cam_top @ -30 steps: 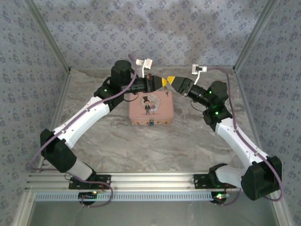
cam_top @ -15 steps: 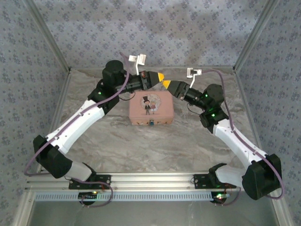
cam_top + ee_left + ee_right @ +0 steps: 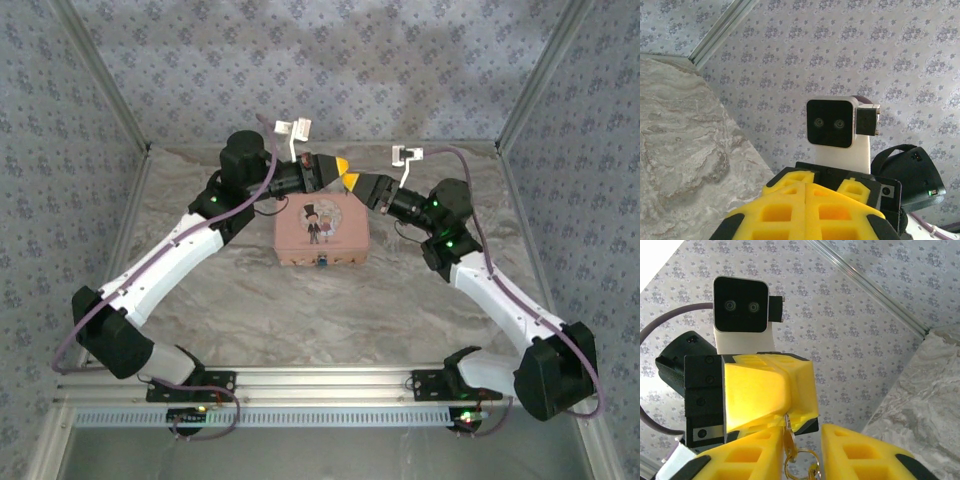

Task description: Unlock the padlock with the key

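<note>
The padlock (image 3: 323, 263) is a tiny dark bluish lock at the front edge of the pink tin (image 3: 322, 228). Above the tin's far side the two grippers meet tip to tip. My left gripper (image 3: 338, 168) (image 3: 805, 184) is shut; in the right wrist view its yellow fingers (image 3: 770, 390) pinch a brass key (image 3: 789, 436), with a key ring (image 3: 803, 463) hanging below. My right gripper (image 3: 357, 182) (image 3: 804, 434) is open, and the key and ring hang in the gap between its fingers, close to the left one.
The tin stands on the marbled table (image 3: 300, 310), walled by patterned panels with metal corner posts (image 3: 100, 90). The right wrist camera (image 3: 832, 122) faces the left wrist view; the left wrist camera (image 3: 742, 305) faces the right one. White arm links flank the tin.
The left arm has swung back and to the left, lifting its gripper slightly. The right gripper has followed leftward, keeping its tip at the left gripper's tip.
</note>
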{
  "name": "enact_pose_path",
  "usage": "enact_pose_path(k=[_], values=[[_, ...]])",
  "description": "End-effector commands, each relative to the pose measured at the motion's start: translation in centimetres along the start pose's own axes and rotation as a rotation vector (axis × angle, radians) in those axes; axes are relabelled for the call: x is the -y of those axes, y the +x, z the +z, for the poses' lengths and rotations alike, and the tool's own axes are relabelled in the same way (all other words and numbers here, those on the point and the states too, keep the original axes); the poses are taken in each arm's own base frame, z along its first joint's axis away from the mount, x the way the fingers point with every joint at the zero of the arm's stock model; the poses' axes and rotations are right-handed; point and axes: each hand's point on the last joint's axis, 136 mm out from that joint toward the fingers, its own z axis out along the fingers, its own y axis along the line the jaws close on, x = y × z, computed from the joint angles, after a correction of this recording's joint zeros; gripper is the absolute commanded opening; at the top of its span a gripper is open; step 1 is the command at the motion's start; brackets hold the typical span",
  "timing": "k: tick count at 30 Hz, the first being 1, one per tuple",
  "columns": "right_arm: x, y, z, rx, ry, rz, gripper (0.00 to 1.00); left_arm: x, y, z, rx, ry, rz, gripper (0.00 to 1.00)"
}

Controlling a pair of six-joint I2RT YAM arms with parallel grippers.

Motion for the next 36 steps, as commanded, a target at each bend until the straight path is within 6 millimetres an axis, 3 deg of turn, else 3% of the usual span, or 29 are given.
enact_pose_path(k=[1,5,8,11,17,26,30,36], values=[[-2.3,-0.8,0.4,0.004,-0.068,-0.045,0.18,2.7,-1.4,-1.0,0.056,0.06,0.051,0.0],[-2.4,-0.8,0.4,-0.003,-0.069,-0.067,0.0,2.5,-1.4,-1.0,0.058,0.058,0.049,0.0],[-1.9,-0.8,0.3,-0.011,-0.051,-0.07,0.0,2.1,-1.4,-1.1,0.055,0.048,0.034,0.0],[-1.6,-0.8,-0.3,-0.03,-0.033,-0.08,0.0,1.2,-1.8,-1.6,0.063,0.037,0.0,0.21],[-1.2,0.0,-1.4,-0.137,0.0,-0.118,0.0,0.8,-2.4,-3.0,0.038,0.05,-0.034,0.43],[-2.2,0.5,-1.8,-0.246,-0.019,-0.142,0.0,1.8,-0.6,-2.8,-0.121,0.116,-0.051,0.68],[-2.6,1.1,-1.5,-0.288,-0.037,-0.139,0.0,2.3,0.0,-2.4,-0.156,0.141,-0.049,0.67],[-2.9,1.3,-1.4,-0.305,-0.046,-0.145,0.0,2.4,1.4,-1.4,-0.218,0.142,-0.042,0.54]])
